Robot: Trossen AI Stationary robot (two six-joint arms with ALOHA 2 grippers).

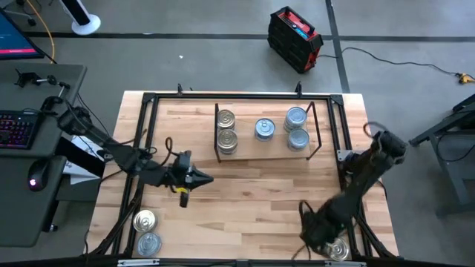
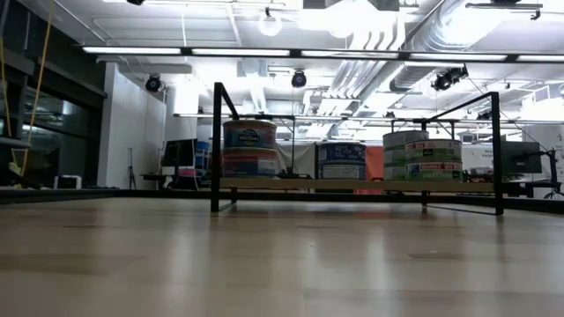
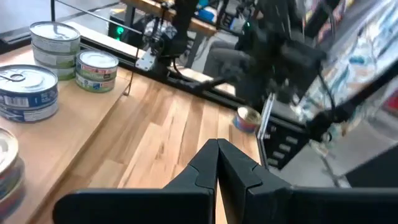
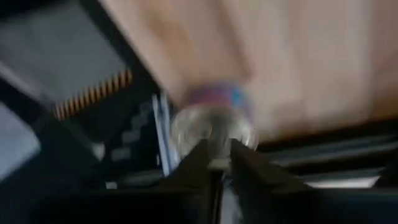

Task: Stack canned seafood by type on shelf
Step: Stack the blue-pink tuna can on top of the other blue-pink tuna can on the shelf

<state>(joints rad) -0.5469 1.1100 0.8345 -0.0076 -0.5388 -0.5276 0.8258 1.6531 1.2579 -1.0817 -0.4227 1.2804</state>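
From left to right, we see two loose tins [image 1: 147,231] at the worktop's near left corner, the left tool [image 1: 202,179] shut and empty at mid-left, the shelf [image 1: 263,154] holding sorted tins, and the right tool [image 1: 332,248] above a tin [image 1: 339,249] at the near right edge, where an off-centre pinch could knock it off.

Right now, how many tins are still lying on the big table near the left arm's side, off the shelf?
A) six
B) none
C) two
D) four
C: the high view shows just two tins at the table's near left corner, a gold-lidded tin and a silver-lidded tin right beside it, both apart from the shelf farther back.
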